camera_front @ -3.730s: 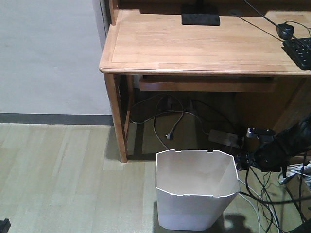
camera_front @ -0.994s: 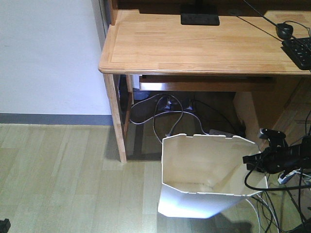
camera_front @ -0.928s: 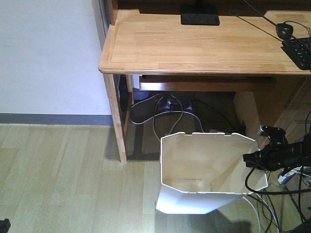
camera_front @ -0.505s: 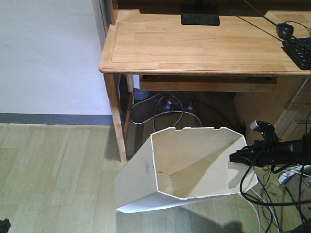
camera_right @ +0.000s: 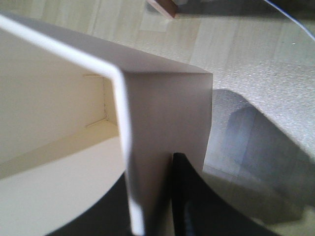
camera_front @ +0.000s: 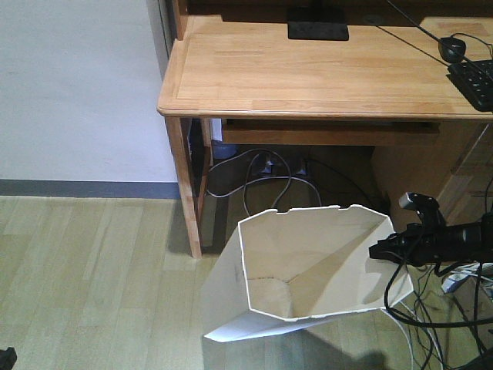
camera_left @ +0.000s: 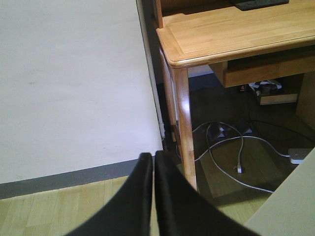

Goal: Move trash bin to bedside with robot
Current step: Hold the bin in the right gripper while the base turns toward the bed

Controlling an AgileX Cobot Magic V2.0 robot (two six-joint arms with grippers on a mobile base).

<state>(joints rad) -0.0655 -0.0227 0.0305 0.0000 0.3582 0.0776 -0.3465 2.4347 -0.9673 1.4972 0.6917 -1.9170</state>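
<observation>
The white trash bin hangs tilted in front of the desk, its cream inside facing the front camera and its base swung toward the lower left. My right gripper reaches in from the right on a slim black arm and is shut on the bin's right rim. In the right wrist view the bin wall runs between the jaws of the right gripper, one finger inside and one outside. My left gripper is shut on nothing, pointing at the wall base; a corner of the bin shows at lower right. The bedside is out of view.
A wooden desk stands behind the bin, its front left leg close to the bin. Loose cables and a power strip lie under it, and more black cables trail at the right. A white wall with grey baseboard is at left.
The bin stood upright on the floor with my right gripper beside its rim. Now it is gripped, raised and tipped, with its base swung left. In the last half second it shifted slightly right.
</observation>
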